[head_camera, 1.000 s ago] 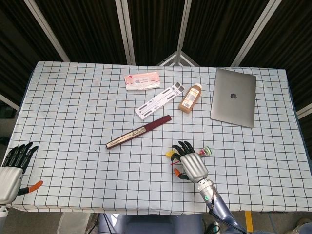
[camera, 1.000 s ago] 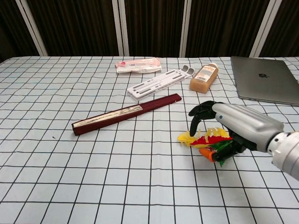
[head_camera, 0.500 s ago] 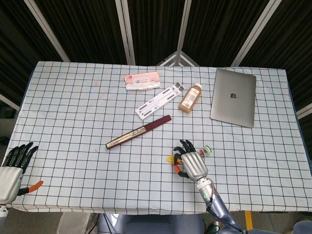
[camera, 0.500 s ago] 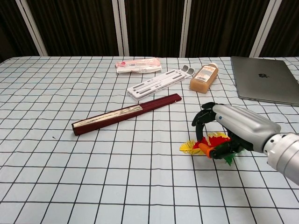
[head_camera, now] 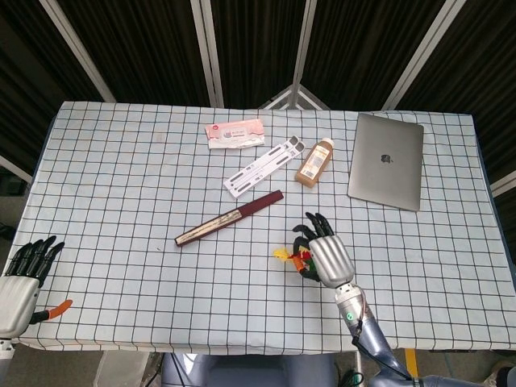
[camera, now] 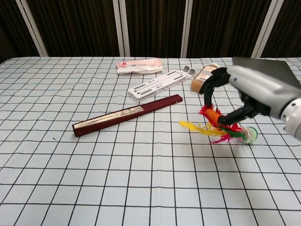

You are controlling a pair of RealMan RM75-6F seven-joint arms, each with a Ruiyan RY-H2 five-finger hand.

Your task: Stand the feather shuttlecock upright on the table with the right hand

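The feather shuttlecock (camera: 217, 128) has red, yellow and green feathers and a round green-white base (camera: 250, 135). My right hand (camera: 247, 90) grips it among the feathers, fingers curled round them. It hangs tilted above the table, feathers to the left and base low on the right, its shadow on the cloth below. In the head view the right hand (head_camera: 327, 255) covers most of the shuttlecock (head_camera: 289, 256); only yellow, red and green feather tips show at its left. My left hand (head_camera: 22, 278) lies at the table's near left corner, fingers apart and holding nothing.
A dark red folded fan (camera: 127, 114) lies left of the shuttlecock. Behind it are a white slotted stand (camera: 160, 84), an amber bottle (camera: 206, 78), a grey laptop (head_camera: 387, 160) and a pink packet (camera: 139, 66). The checked tablecloth (camera: 94, 179) covers the table.
My right hand has risen off the table and moved back and to the right, carrying the shuttlecock up with it. The left hand has stayed put.
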